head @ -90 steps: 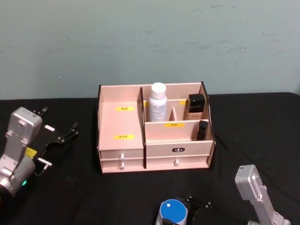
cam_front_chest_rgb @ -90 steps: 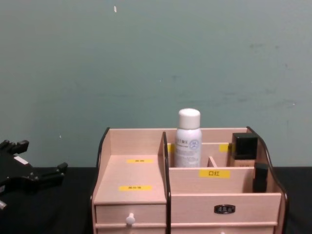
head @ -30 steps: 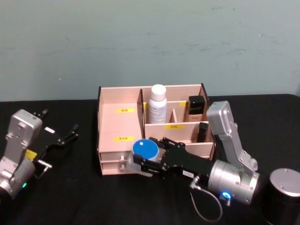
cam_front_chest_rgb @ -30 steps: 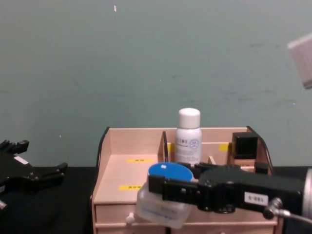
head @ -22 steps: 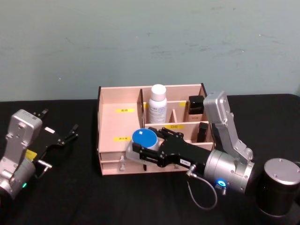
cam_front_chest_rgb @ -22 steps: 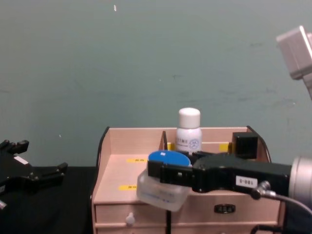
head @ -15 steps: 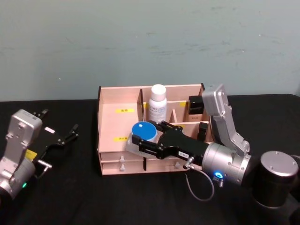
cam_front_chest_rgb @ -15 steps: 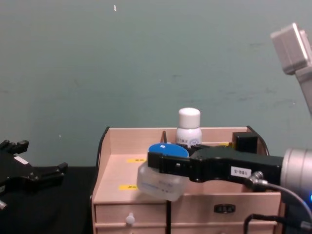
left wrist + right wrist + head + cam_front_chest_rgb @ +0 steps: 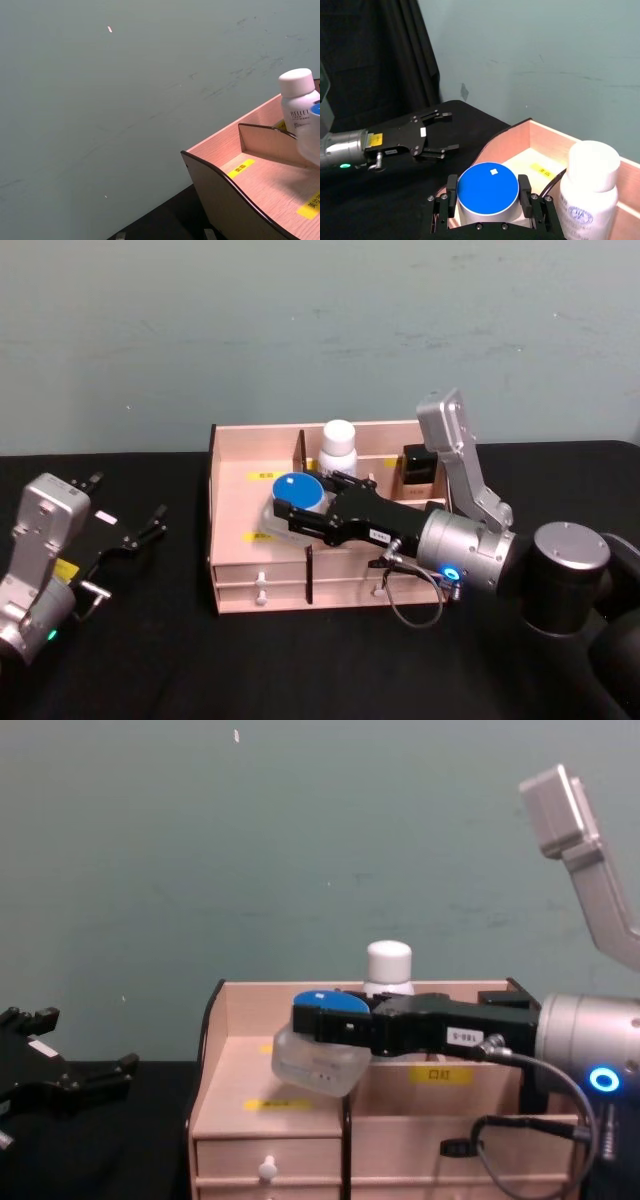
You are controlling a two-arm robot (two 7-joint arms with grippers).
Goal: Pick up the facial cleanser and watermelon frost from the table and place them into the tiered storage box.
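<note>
Holding a blue-lidded jar, our right gripper pinches it between its fingers above the storage box's wide left compartment, likely so it can drop clear of the divider. Left gripper sits parked on the table, fingers spread. Farther back we list a white bottle and a black container in rear compartments.

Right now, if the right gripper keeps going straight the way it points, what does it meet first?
Probably the tiered storage box's dark-edged left wall. The right gripper, shut on the blue-lidded jar, points leftward over the wide left compartment. Its height over the wall is unclear.
</note>
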